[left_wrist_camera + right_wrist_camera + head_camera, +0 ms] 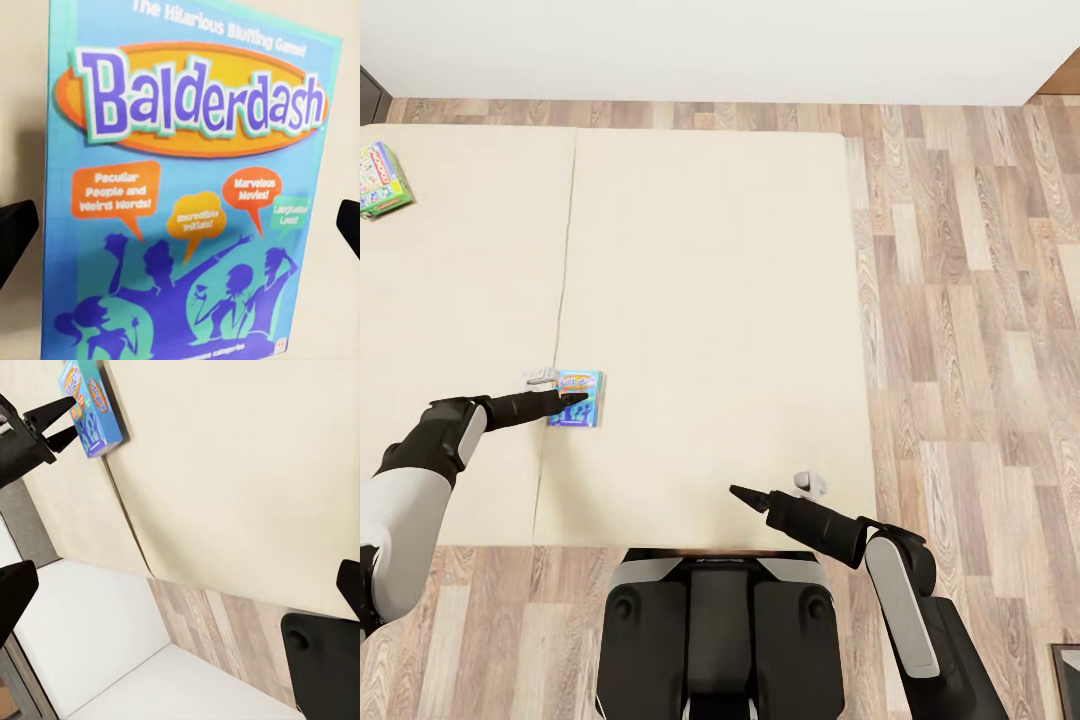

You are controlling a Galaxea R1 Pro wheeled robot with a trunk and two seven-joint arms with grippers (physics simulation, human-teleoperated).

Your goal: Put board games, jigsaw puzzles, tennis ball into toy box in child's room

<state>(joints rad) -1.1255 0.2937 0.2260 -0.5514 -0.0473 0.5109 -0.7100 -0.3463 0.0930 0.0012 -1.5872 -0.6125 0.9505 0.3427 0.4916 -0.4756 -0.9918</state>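
The left gripper [573, 398] hangs over the blue game [579, 397] on the bed [710, 300], its fingers spread wide: in the left wrist view the two dark tips sit at either edge of the picture with the Balderdash box [187, 187] lying flat between and below them. The box rests close to the seam that splits the mattress, and whether the tips touch it yet cannot be told.

The chief risk, as I judge it, is the shape of the thing. A broad, fairly thick box lying face up on a soft mattress gives the fingers little room at its sides; closing from above could simply skate over the cover or press it into the padding. If the tips land unevenly, one side may catch and the box pivot away or slide toward the seam. A grip on a corner alone might let it swing and drop on the way to the table.

The right gripper [745, 493] is held apart near the bed's near edge, holding nothing; its own view shows the tips parted. The Monopoly [380, 180] box lies far off beyond the left fingers, at the bed's far corner, untouched
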